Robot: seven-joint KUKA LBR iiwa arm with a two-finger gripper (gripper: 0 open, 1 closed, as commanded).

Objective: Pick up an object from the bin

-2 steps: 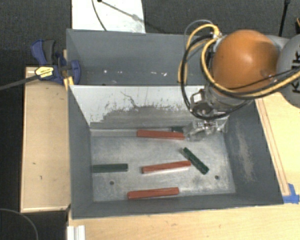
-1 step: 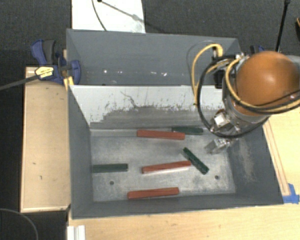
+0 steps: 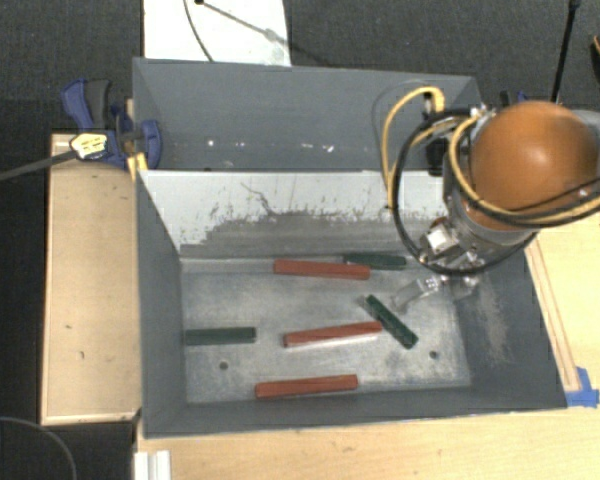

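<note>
One slanted green stick [image 3: 392, 322] near gripper [image 3: 427, 286] | gripper half-hidden under wrist [image 3: 485, 230]

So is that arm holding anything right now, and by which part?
Cannot be told. The end effector sits low at the upper end of a slanted dark green stick on the bin floor, but no grip on it shows.

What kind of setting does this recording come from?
Most likely a robotics lab's bin-picking test cell: a cabled robot arm reaches into a grey metal bin that holds a few loose red and green sticks, which look more like test pieces than real stock.
</note>
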